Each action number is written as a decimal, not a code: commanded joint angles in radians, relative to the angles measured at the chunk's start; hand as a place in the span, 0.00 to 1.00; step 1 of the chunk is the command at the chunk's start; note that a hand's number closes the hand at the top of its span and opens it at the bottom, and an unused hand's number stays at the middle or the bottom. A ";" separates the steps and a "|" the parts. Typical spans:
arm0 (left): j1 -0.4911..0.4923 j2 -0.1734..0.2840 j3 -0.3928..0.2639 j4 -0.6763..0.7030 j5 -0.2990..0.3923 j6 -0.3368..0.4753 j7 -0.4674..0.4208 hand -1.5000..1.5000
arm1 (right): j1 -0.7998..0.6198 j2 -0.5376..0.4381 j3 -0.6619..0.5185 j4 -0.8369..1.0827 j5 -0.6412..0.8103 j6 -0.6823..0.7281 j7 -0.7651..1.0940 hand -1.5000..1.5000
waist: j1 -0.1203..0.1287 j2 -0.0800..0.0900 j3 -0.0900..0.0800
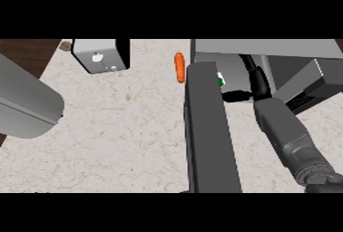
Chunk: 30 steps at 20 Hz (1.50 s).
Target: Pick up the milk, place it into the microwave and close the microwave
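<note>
The open microwave door [211, 131] stands edge-on between the pale marble tabletop [120, 131] and the right hand [236, 96], which reaches into the microwave [268, 47]. Its fingers curl beside the milk [220, 80], mostly hidden behind the door; whether they hold it I cannot tell. A carrot [179, 67] and a toaster [102, 55] lie left. A large grey rounded object shows at the left edge.

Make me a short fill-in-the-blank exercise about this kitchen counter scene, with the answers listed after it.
1. The microwave door stands ____.
2. The thin orange carrot lies on the counter to the ____ of that door.
3. The robot's ____ hand reaches into the microwave, next to the milk.
4. The grey toaster sits near the counter's ____ edge.

Answers: open; left; right; far
</note>
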 commanded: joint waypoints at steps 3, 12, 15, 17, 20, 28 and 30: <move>-0.102 -0.041 -0.063 0.007 -0.069 0.053 0.083 0.00 | 0.089 0.032 0.005 -0.024 -0.014 0.068 -0.080 0.00 | -0.044 -0.016 -0.002; -0.174 -0.034 -0.123 -0.046 -0.136 0.066 0.204 0.00 | 0.248 0.076 0.045 -0.130 -0.043 0.199 -0.098 0.00 | -0.072 -0.030 -0.004; -0.122 -0.084 -0.261 -0.039 -0.223 0.098 0.185 0.00 | 0.336 0.046 0.056 -0.194 -0.057 0.251 -0.106 0.00 | -0.080 -0.036 -0.005; -0.250 -0.071 -0.230 -0.009 -0.193 0.080 0.304 0.00 | 0.364 0.064 0.064 -0.227 -0.068 0.298 -0.118 0.00 | -0.099 -0.035 -0.005; -0.291 -0.081 -0.276 0.055 -0.249 0.086 0.340 1.00 | 0.423 0.021 0.059 -0.304 -0.101 0.376 -0.112 0.00 | -0.100 -0.036 -0.005; -0.480 -0.160 -0.325 0.251 -0.378 0.144 0.353 1.00 | 0.706 0.025 0.121 -0.660 -0.148 0.455 -0.020 0.00 | -0.109 -0.037 -0.007; -0.571 -0.133 -0.261 0.262 -0.350 0.108 0.424 1.00 | 0.785 0.030 0.131 -0.781 -0.169 0.462 0.004 0.00 | -0.099 -0.033 -0.006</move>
